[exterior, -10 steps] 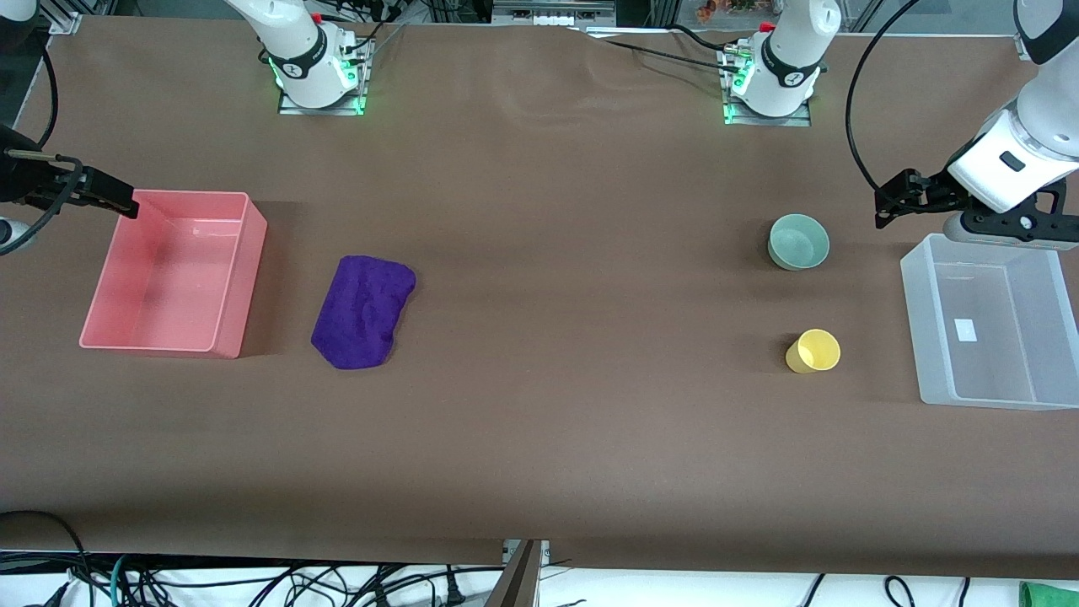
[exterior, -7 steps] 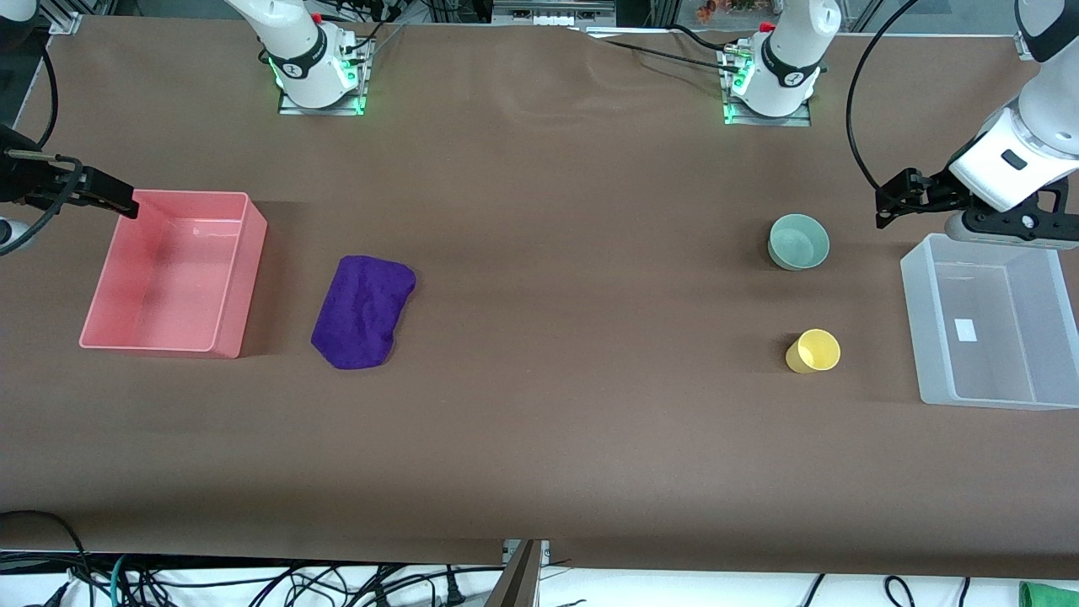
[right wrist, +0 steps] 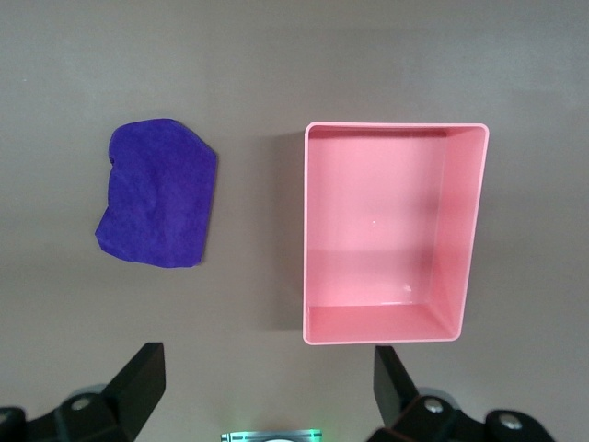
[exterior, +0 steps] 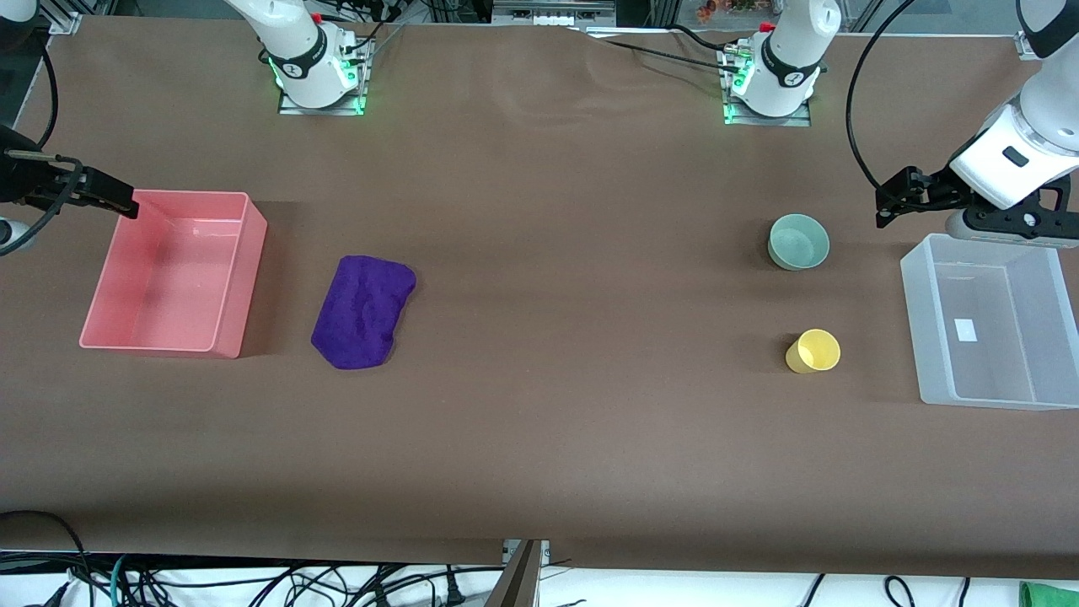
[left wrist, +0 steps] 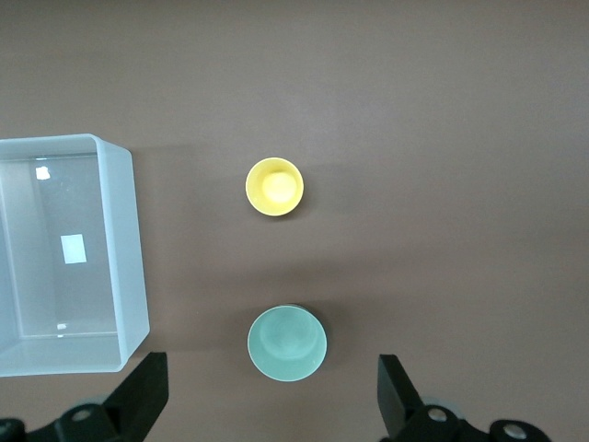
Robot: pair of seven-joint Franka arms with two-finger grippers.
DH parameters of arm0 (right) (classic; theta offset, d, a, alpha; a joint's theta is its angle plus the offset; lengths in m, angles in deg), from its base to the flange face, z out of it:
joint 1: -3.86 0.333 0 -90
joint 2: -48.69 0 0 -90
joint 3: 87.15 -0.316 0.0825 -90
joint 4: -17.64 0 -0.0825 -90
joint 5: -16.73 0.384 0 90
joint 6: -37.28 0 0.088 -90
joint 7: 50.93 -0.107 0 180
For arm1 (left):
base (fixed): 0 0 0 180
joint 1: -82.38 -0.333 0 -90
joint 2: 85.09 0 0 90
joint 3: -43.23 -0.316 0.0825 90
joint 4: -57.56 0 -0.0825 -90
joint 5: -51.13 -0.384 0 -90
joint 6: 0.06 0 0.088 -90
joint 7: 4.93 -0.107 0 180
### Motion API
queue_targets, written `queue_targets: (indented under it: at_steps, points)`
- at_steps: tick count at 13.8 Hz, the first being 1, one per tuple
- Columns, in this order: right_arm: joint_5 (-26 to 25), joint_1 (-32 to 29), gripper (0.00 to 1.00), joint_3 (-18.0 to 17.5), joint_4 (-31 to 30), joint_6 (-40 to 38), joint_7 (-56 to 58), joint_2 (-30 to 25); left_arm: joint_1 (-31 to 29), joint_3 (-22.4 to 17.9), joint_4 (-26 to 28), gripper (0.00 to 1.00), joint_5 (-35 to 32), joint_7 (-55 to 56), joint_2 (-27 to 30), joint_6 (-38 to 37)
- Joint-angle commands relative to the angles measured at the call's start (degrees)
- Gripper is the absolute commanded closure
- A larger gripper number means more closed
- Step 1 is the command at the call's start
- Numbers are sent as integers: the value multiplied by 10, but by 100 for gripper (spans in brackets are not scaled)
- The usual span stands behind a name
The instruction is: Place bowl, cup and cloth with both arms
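Brown bench (exterior: 539, 438) carries cloth (exterior: 364, 311), bowl (exterior: 798, 241) and cup (exterior: 813, 351). Left claw (left wrist: 271, 405) hangs spread wide and empty near the bench's left-arm edge. Right claw (right wrist: 267, 396) hangs likewise over the right-arm edge.

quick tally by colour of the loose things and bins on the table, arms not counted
Pink: 1, the pink bin
Purple: 1, the cloth
Mint green: 1, the bowl
Yellow: 1, the cup
Clear: 1, the clear bin
Total: 5

Mint-green bowl (exterior: 798, 241), yellow cup (exterior: 813, 351), purple cloth (exterior: 364, 311) — all seemingly plain.
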Motion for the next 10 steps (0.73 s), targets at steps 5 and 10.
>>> queue_targets:
  at_steps: [5, 10]
  points:
    - [7, -4, 0, -1, 12, -3, 9, 5, 2, -6, -17, 0, 9, -1, -9, -49]
    - [7, -4, 0, -2, 12, -3, 9, 5, -5, -7, -9, 0, 7, -75, -11, -105]
